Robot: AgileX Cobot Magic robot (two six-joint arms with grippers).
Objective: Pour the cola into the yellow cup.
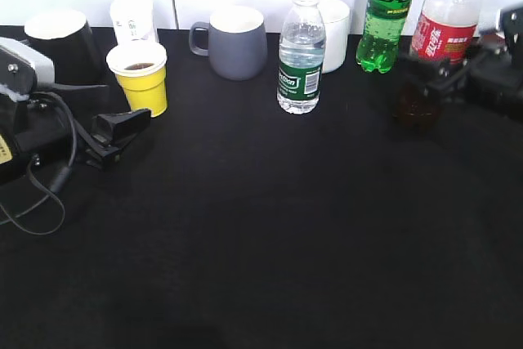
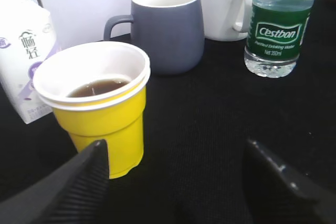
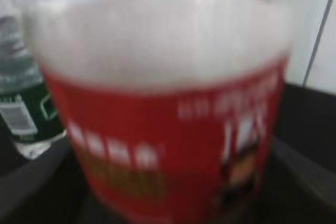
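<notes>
The yellow cup [image 1: 144, 81] stands at the back left with a little dark brown liquid in it; it also shows in the left wrist view [image 2: 107, 124]. My left gripper [image 1: 122, 128] is open and empty just in front of it, one finger beside the cup's base [image 2: 176, 148]. The cola [image 1: 446, 26] stands upright at the back right. Its red label fills the blurred right wrist view [image 3: 168, 129]. My right gripper [image 1: 433, 79] has a finger on each side of the bottle's lower body [image 3: 170, 148] and is open.
A grey mug [image 1: 237, 42], a small green-labelled water bottle [image 1: 301, 59], a white mug [image 1: 337, 22] and a green soda bottle [image 1: 388, 14] line the back. A black mug [image 1: 61, 42] and a white carton [image 1: 132, 15] stand behind the yellow cup.
</notes>
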